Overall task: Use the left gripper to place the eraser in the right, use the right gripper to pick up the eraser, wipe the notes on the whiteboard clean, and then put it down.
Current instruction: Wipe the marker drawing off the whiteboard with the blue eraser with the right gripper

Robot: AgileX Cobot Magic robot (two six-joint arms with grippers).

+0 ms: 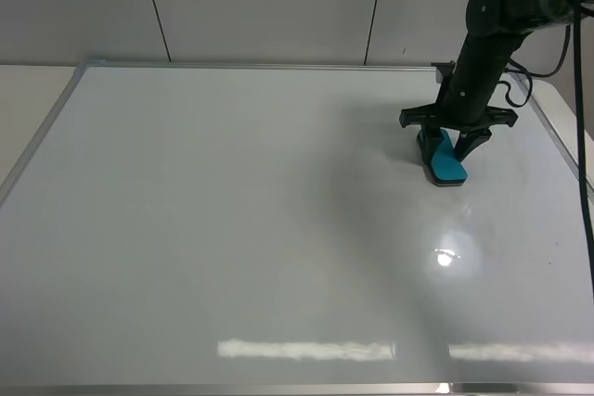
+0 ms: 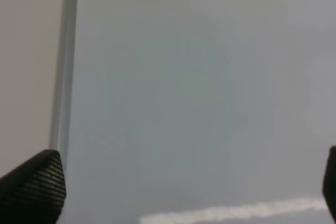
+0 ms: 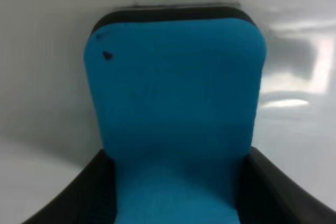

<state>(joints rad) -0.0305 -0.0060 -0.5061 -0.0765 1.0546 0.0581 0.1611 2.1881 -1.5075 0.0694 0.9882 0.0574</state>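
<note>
Firstly, small teal-blue rounded-rectangular eraser (image 1: 446, 163) with thin dark felt underside, clamped between the two fingers of the black right gripper (image 1: 455, 144). Tilted, low on the large glossy white whiteboard (image 1: 232, 229), near its far right corner. Thin silver metal frame (image 1: 278, 66) close on the far and right sides; broad bare board leftward and toward the near edge. Black cable (image 1: 583, 136) hanging beside the arm. Black left gripper (image 2: 178, 192) spread wide, holding nothing, above the board beside a frame edge.
</note>
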